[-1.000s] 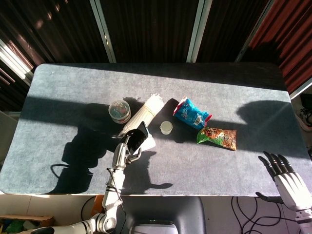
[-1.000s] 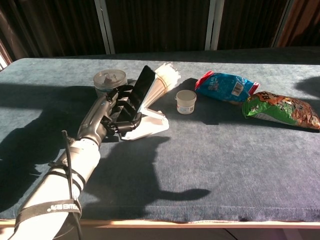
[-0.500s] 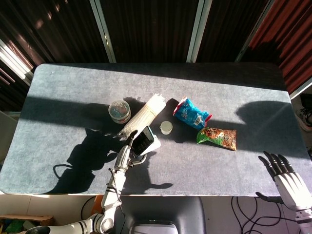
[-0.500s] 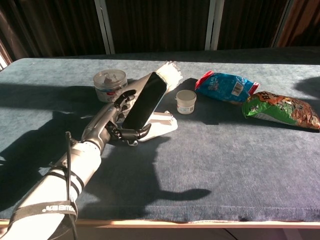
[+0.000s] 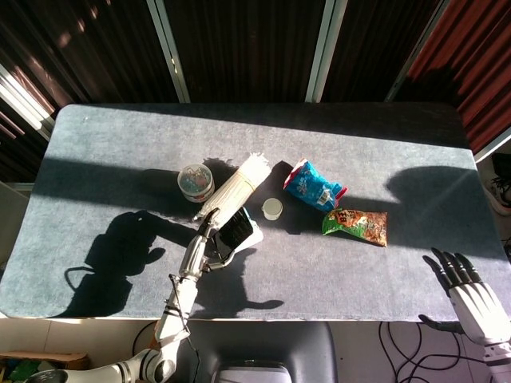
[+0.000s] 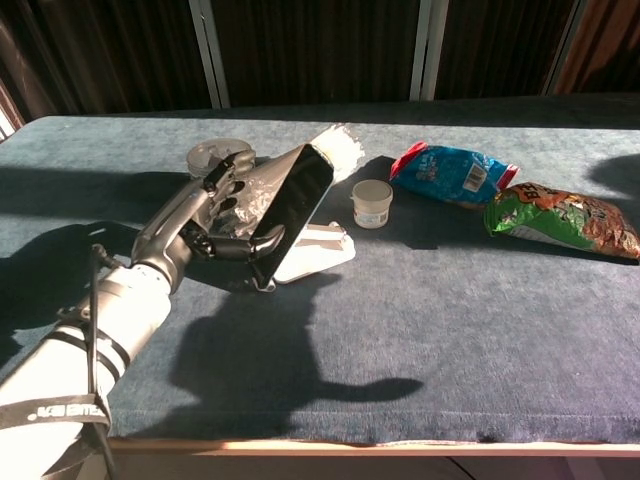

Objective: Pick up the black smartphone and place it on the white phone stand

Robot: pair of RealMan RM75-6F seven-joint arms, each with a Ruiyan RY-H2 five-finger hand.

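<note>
The black smartphone leans tilted, screen up, over the white phone stand, approx table centre-left. The left hand has let go of it: thumb still by the lower edge, fingers spread. Head view shows the same thing: phone on/over stand, hand at its 8 o'clock. Can't tell if the phone's bottom edge is seated in the stand's lip or just resting against it.

Progress, judged: pickup done, phone brought to the stand and roughly in its resting angle. Left to do: pull the hand back w/o dragging phone or stand.

Outward from the stand:
- 12 o'clock: white bundle of noodles, touching or just beside the phone's top edge.
- 10 o'clock: clear round tub w/ lid, partly behind the hand in chest view.
- 2 o'clock, near: small white cup.
- 2–3 o'clock, further: blue snack bag, then green-and-red snack bag.

Right hand sits off the table edge at far 4 o'clock, fingers apart, holding nothing.
</note>
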